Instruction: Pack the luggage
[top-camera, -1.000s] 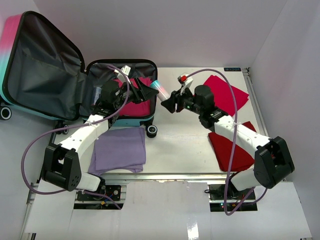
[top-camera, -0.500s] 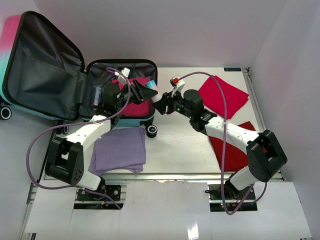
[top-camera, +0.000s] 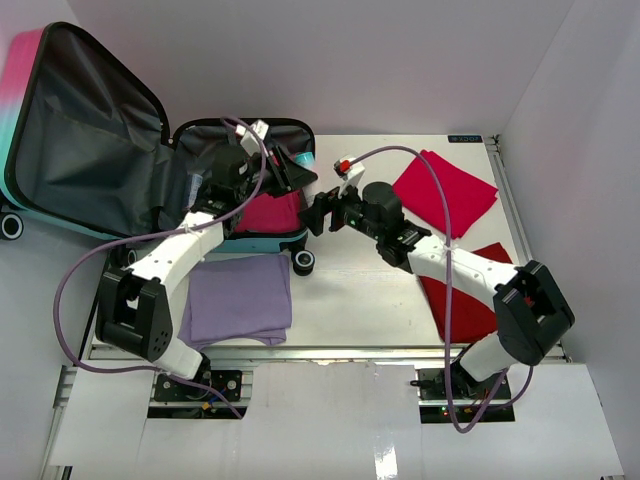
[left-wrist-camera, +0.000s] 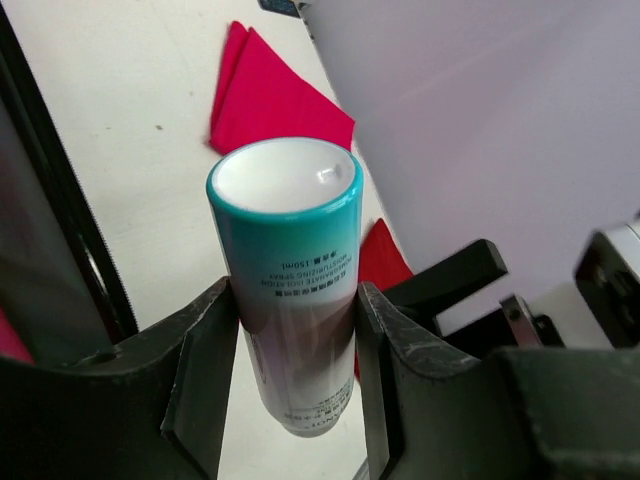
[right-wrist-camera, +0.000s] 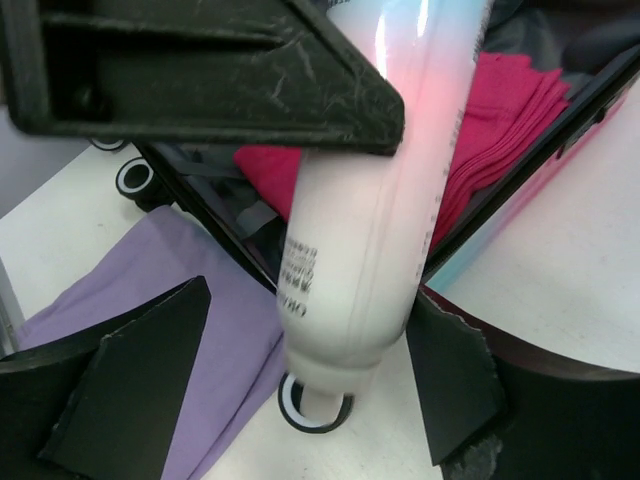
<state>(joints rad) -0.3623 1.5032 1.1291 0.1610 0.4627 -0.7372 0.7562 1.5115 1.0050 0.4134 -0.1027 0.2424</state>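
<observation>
The luggage (top-camera: 90, 130) lies open at the left, its lid up, with a folded magenta cloth (top-camera: 265, 212) in its base. My left gripper (top-camera: 285, 175) is shut on a white spray bottle with a teal end (top-camera: 303, 160) and holds it over the base's right rim. In the left wrist view the bottle (left-wrist-camera: 290, 230) sits clamped between the fingers (left-wrist-camera: 205, 370). My right gripper (top-camera: 315, 212) is open, and its jaws straddle the bottle's capped end (right-wrist-camera: 360, 250) with a gap on the left side. The luggage rim (right-wrist-camera: 510, 220) and the magenta cloth (right-wrist-camera: 500, 110) lie behind it.
A purple cloth (top-camera: 240, 298) lies flat in front of the luggage, next to a black wheel (top-camera: 303, 262). A red cloth (top-camera: 445, 190) lies at the back right and another (top-camera: 470, 300) lies under the right arm. White walls enclose the table.
</observation>
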